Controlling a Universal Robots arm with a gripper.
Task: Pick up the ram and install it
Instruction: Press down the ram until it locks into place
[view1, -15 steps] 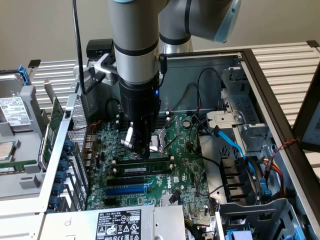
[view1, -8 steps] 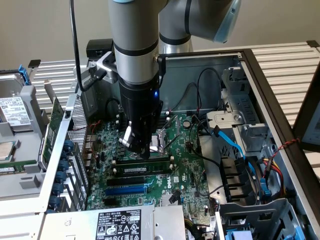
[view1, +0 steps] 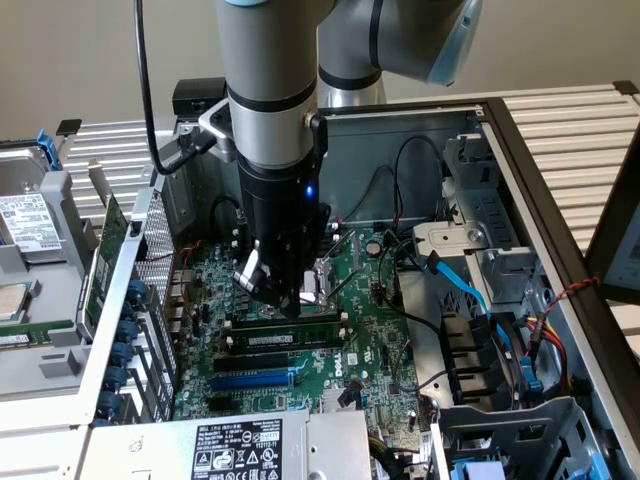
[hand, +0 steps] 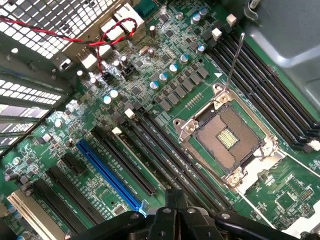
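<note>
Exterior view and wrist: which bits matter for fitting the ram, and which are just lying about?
Job:
- gripper, shut, above the motherboard
- empty memory slots
- thin green stick on the tray at the exterior view's left, probably the ram

Lying about:
- hard drive
- processor socket
- blue slot
- blue cable

Gripper (hand: 172, 212) fingers pressed together, black, low over green motherboard (hand: 175, 100). Empty CPU socket (hand: 227, 137) with open metal frame, thin lever (hand: 234, 62) raised. Long black memory slots (hand: 265, 90) beside socket, toward grey metal wall (hand: 290, 30). Blue expansion slot (hand: 107, 175) among black slots. Red wires (hand: 60, 35) cross perforated chassis panel (hand: 50, 15)
</note>
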